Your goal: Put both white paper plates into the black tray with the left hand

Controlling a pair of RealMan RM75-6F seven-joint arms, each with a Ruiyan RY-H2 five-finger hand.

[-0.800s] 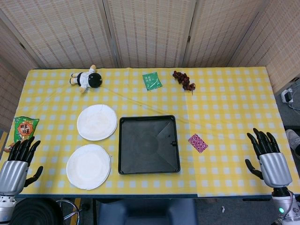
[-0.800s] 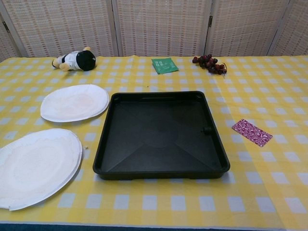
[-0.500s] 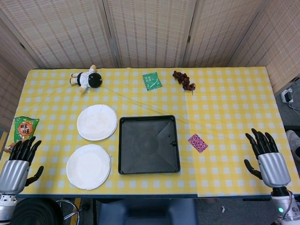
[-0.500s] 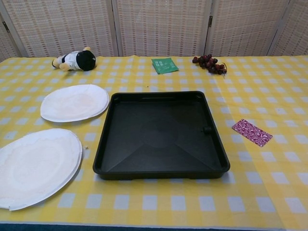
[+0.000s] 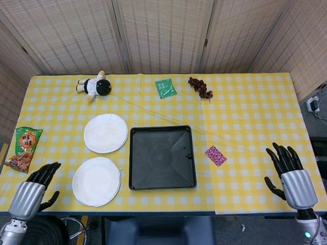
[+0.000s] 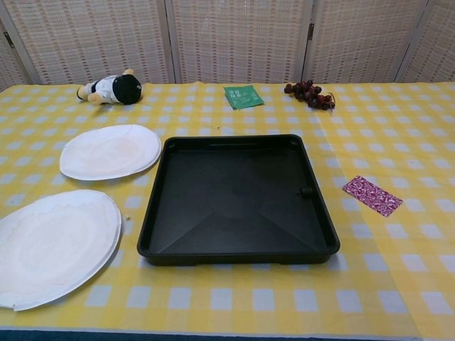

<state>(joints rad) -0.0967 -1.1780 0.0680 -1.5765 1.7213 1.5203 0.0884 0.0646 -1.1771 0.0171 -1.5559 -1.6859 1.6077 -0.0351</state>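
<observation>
The table (image 5: 255, 102) under its yellow checked cloth fills my view. The black tray (image 5: 162, 157) sits near the middle of the front edge, with nothing inside it. Just left of the tray lie the two white paper plates: the nearer plate (image 5: 96, 181) by the front edge, the farther plate (image 5: 106, 132) just behind it, their rims close together but apart. Both rest flat on the cloth, outside the tray.

My left hand (image 5: 33, 193) hangs at the front left corner, fingers spread and holding nothing, left of the nearer plate and not touching it. My right hand (image 5: 288, 176) is at the front right corner, fingers fanned apart, likewise holding nothing, well away from the tray.

A snack bag (image 5: 24, 148) lies at the left edge, behind my left hand. A small doll (image 5: 94, 86) lies toward the back left corner. A green packet (image 5: 165, 88) and a bunch of grapes (image 5: 201, 87) sit along the back edge. A small pink wrapper (image 5: 215, 155) lies just right of the tray.
</observation>
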